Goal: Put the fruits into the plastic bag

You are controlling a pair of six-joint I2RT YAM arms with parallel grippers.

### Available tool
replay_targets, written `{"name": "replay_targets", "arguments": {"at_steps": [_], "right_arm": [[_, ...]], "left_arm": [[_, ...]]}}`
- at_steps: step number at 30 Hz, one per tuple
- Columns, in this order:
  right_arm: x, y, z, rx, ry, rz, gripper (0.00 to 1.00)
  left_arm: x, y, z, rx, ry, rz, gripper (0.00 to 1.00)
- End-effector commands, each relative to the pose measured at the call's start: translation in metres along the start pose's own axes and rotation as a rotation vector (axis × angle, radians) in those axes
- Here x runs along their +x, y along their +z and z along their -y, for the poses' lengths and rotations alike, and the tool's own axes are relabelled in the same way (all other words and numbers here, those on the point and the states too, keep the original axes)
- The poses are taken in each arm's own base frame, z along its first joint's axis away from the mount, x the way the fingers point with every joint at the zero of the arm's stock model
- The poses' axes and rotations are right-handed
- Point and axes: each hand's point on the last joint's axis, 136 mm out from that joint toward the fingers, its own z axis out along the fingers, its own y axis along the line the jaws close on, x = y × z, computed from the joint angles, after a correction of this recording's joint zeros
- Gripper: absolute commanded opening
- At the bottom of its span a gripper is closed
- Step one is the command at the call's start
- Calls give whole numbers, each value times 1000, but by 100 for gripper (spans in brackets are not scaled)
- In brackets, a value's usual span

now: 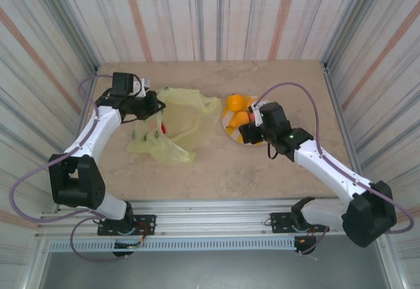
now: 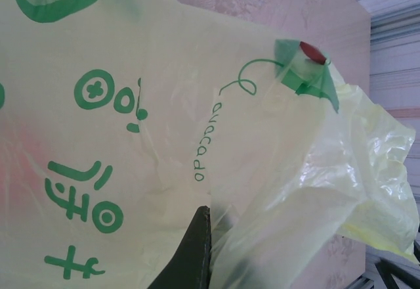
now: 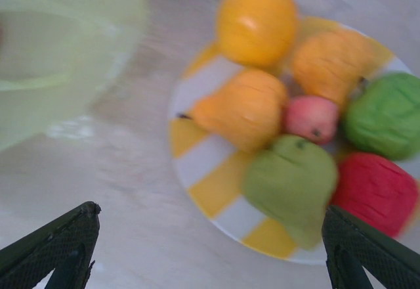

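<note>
Right claw [image 3: 210, 213] agape at plate [image 3: 200, 164] rim, left claw [image 1: 155, 106] pinching bag [image 2: 164, 105]

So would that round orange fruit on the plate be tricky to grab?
Probably slippery: the round orange fruit looks smooth with a shiny highlight. Being round, it could roll if nudged, and it sits near the plate rim, so it might drop off.

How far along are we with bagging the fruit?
Barely started. Something red shows through the bag, possibly one fruit already in. The left fingers are at the bag's rim; grip unclear. The right fingers hang open and empty by the plate, where seven fruits wait.
</note>
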Motion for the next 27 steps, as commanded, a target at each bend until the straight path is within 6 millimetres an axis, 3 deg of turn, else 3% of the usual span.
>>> {"name": "replay_targets", "arguments": {"at_steps": [1,15,27], "right_arm": [[7,13,30,191,-52,-107,91],[21,78,39,240,-182,-348,97],[45,101,38,226,-220,-457,96]], "left_arm": [[1,-3,0,9,-5,3,0],[-1,-8,4,18,11,18,0],[-2,-9,4,28,7,19,0]]}}
